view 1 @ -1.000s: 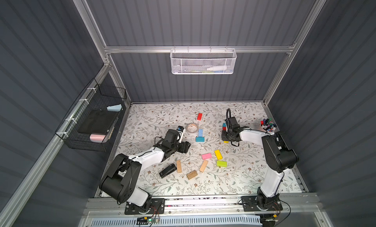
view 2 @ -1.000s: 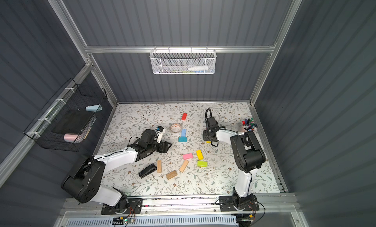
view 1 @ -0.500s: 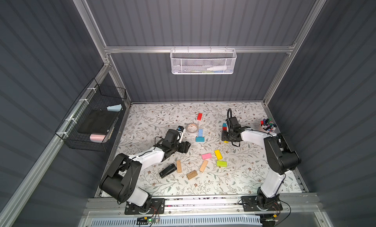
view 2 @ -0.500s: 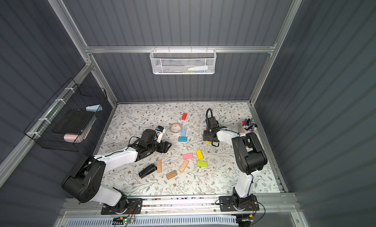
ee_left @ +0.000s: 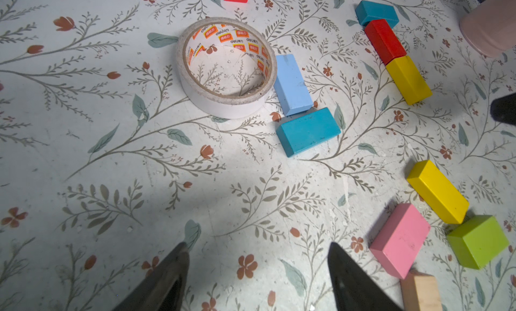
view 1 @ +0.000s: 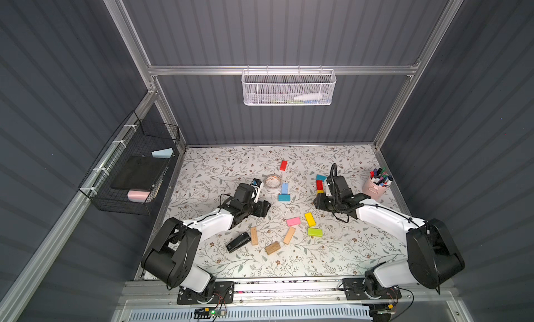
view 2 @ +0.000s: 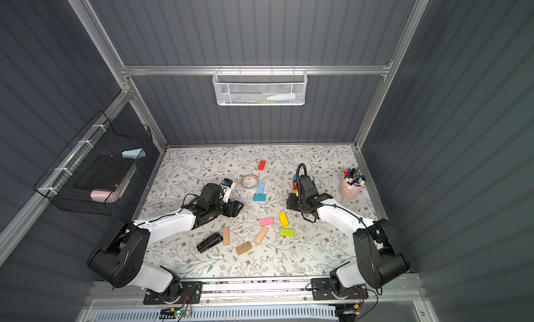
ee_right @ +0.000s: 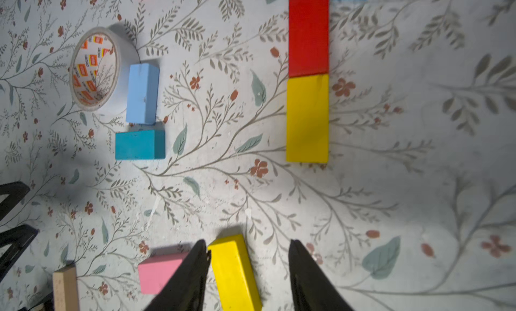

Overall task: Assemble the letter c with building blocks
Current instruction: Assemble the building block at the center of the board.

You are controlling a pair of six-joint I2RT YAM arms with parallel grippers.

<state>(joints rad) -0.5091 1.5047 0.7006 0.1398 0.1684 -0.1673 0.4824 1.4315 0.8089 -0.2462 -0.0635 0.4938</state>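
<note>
**C half built, right gripper poised at a spare yellow block**

In both top views, my letter starts toward the back right of the table (view 1: 346, 254), just short of the marker cup (view 1: 375, 189). A teal block (view 1: 320, 177) lies crosswise and a red block (view 1: 319, 185) runs from it toward the front edge. Only a sliver of the yellow block (view 1: 320, 191) shows before the right gripper (view 1: 319, 203) covers the rest. Spares lie mid-table, among them a loose yellow block (view 1: 309, 219) and a pink block (view 1: 293, 221). The left gripper (view 1: 262, 209) hangs near the tape roll (view 1: 273, 181), well apart from the letter. I read that as keeping clear of the working arm.

From the left wrist, that gripper's fingers (ee_left: 173, 273) stand spread wide over bare table, holding nothing. A light blue block (ee_left: 291, 85) touches the tape roll's side, an awkward pick.

From the right wrist, the red block (ee_right: 308, 36) and yellow block (ee_right: 307, 117) butt end to end in one straight line, the letter's spine. The teal block lies across the far end as its top arm. The right gripper's fingers are parted. The loose yellow block (ee_right: 234, 270) lies between them, against one finger and clear of the other, so nothing is clamped. Whether they are down at its level I cannot tell. I judge this block is meant for the bottom of the C.
</note>
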